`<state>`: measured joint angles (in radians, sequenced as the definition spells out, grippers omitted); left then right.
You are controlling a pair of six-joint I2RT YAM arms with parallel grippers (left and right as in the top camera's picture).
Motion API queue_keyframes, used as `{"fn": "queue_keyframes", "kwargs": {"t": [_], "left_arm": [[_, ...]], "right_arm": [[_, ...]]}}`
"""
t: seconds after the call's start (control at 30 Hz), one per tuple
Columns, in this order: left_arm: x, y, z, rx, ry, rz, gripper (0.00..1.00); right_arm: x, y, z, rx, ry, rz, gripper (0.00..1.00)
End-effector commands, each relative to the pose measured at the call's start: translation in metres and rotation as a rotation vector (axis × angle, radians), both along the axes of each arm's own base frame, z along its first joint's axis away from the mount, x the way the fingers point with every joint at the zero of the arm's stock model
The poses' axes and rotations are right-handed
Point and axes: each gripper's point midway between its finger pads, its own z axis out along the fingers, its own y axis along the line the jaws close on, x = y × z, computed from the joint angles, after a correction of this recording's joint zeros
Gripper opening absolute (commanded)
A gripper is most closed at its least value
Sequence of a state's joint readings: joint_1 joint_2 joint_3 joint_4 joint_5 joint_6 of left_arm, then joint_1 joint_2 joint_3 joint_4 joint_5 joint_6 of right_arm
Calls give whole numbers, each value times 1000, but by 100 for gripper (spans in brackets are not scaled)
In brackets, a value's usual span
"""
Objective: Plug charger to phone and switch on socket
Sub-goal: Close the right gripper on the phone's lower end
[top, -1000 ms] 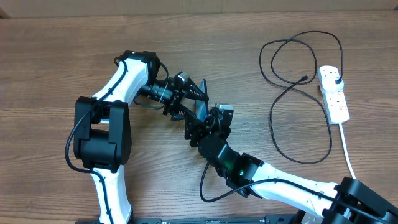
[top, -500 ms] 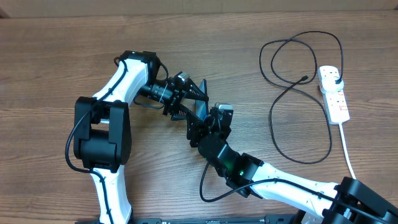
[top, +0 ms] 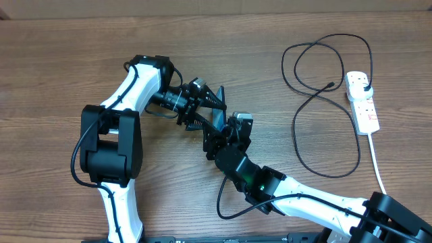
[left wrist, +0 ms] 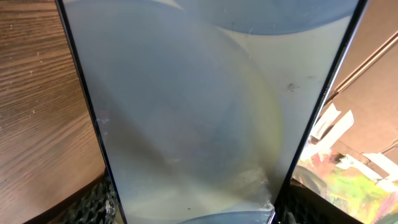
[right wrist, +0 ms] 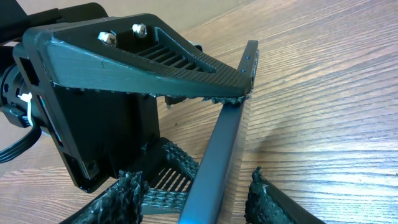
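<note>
The phone (top: pixel 220 116) is held up on its long edge above the table, at the centre. My left gripper (top: pixel 209 110) is shut on it across its width. In the left wrist view its pale lit screen (left wrist: pixel 199 112) fills the frame between my two fingers. My right gripper (top: pixel 227 130) is open and straddles the phone's near end; in the right wrist view the phone's dark edge (right wrist: pixel 227 137) runs between its pads (right wrist: pixel 121 199) with a gap on each side. The charger cable (top: pixel 324 101) lies looped at the right, its tip (top: pixel 331 84) loose on the table. The white socket strip (top: pixel 364 104) lies at the far right.
A white plug head (top: pixel 362 82) sits in the strip's far outlet. The strip's thick white cord (top: pixel 378 165) runs toward the front right edge. A black robot cable (top: pixel 223 202) loops on the table by my right arm.
</note>
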<state>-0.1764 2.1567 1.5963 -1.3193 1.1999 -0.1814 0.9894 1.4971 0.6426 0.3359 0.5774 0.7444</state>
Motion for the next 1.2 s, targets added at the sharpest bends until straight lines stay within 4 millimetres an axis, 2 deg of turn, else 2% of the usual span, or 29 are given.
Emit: {"fn": "queue_keyframes", "kwargs": {"t": [0.0,0.47,1.17], "left_arm": [[5,-3,7,-31,-8,8,45],[5,-3,6,-29,-8,7,45],[5,-3,6,-28,-8,7,45]], "right_arm": [[3,4,12,9,-25,-3,56],[3,2,6,-16,-11,-7,47],[3,1,6,-17,-14,-13,21]]}}
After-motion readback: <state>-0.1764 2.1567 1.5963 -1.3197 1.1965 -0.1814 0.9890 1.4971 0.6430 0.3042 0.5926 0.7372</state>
